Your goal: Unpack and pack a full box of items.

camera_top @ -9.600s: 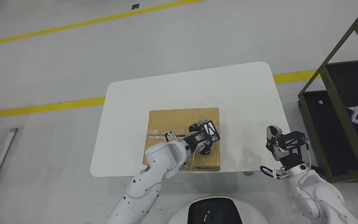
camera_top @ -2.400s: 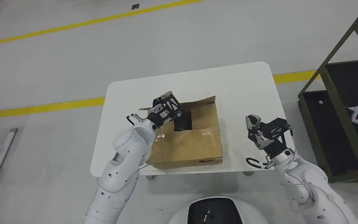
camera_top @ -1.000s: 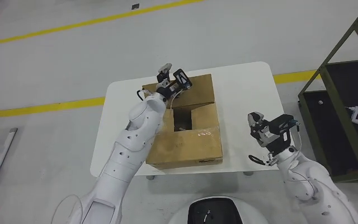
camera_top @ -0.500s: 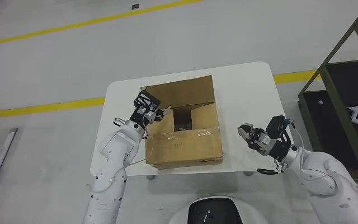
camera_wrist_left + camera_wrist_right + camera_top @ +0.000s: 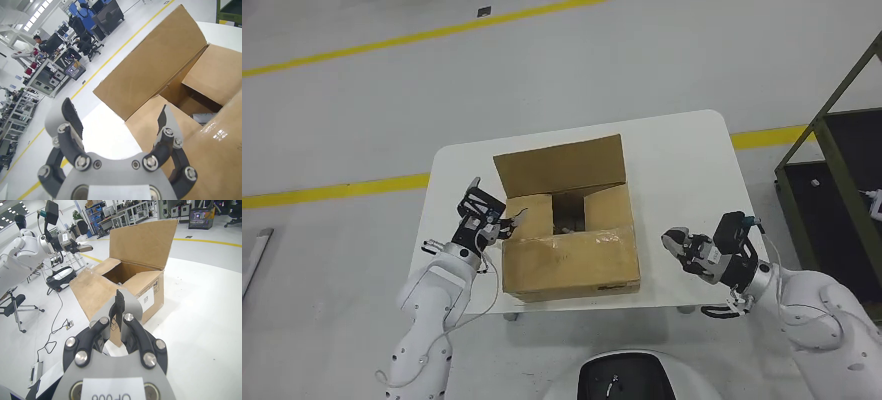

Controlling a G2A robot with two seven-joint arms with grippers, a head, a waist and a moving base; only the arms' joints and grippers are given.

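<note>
A brown cardboard box (image 5: 572, 255) sits in the middle of the white table (image 5: 682, 160). Its far flap (image 5: 560, 163) stands raised and open; the near flap (image 5: 572, 248) and the side flaps still lie over the top, leaving a dark opening (image 5: 567, 212). Something pale lies inside (image 5: 204, 115), mostly hidden. My left gripper (image 5: 497, 215) hovers open at the box's left edge, holding nothing (image 5: 121, 113). My right gripper (image 5: 680, 247) is shut and empty to the right of the box (image 5: 119, 302), above the table.
A dark green metal rack (image 5: 837, 190) stands just right of the table. Yellow floor lines (image 5: 332, 190) run behind and beside the table. Bare table surface lies behind the box and on its right side.
My left arm lifted the far flap upright, let it go and drew back to the box's left edge. My right gripper shifted slightly toward the box.
</note>
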